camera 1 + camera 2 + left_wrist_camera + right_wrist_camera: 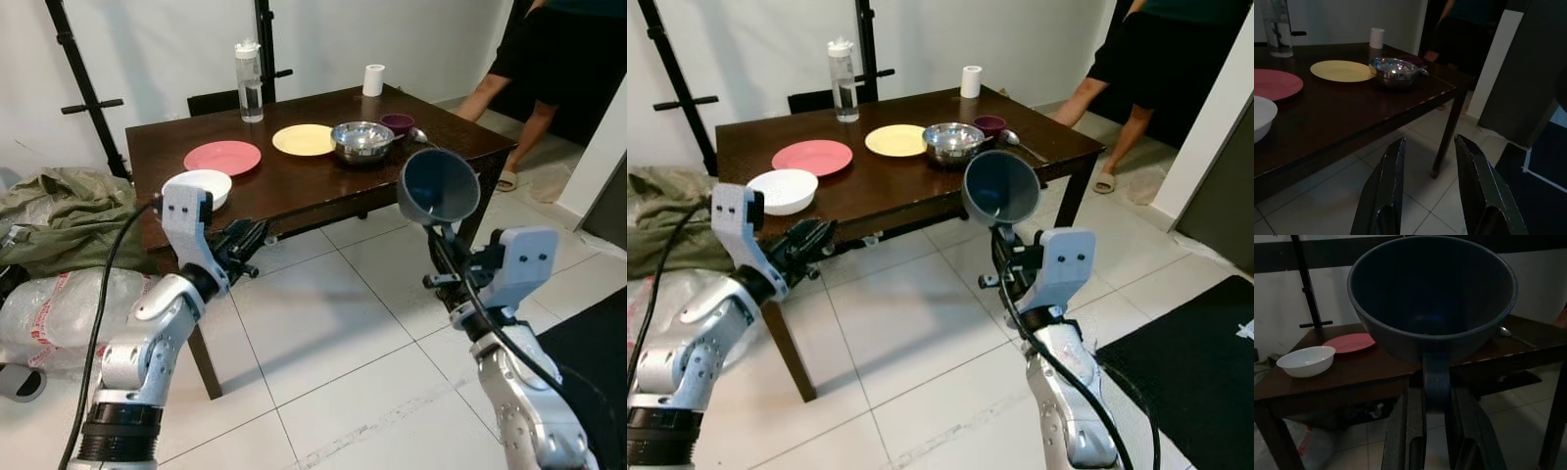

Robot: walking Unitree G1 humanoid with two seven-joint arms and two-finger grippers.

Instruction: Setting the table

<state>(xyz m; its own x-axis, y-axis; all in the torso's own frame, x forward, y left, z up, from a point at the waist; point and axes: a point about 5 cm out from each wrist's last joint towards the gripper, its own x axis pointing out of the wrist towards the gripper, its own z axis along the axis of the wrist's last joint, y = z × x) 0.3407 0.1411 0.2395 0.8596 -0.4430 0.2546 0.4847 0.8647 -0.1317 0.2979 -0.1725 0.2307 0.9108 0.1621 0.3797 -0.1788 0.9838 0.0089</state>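
At nine o'clock of the head view a heap of green cloth (54,211) is seen on the floor beside the dark wooden table (294,186). The left gripper (247,247) is held just below the table's near edge, its two fingers parted and nothing between them, as is confirmed by the left wrist view.

On the table, from left to right, are set a white bowl (203,186) at the near corner, a pink plate (222,157), a water bottle (249,81) at twelve o'clock by the far edge, a yellow plate (304,139), a steel bowl (362,140), a paper roll at the far edge, and a small purple bowl (397,122) with a spoon (419,135) beside it.

At three o'clock the right gripper (438,240) is clenched on the handle of a dark blue bowl (438,186), which is carried tilted, its mouth turned toward the camera, in the air above the tiled floor and short of the table's right-hand corner. A person (534,69) is standing beyond that corner, at one o'clock.

The step in hand is judged to be the bringing of the blue bowl to the table. For the next move, the bowl would need to be levelled, carried over the near edge and lowered onto bare wood, probably in front of the yellow plate, clear of the steel bowl, before the fingers are released.
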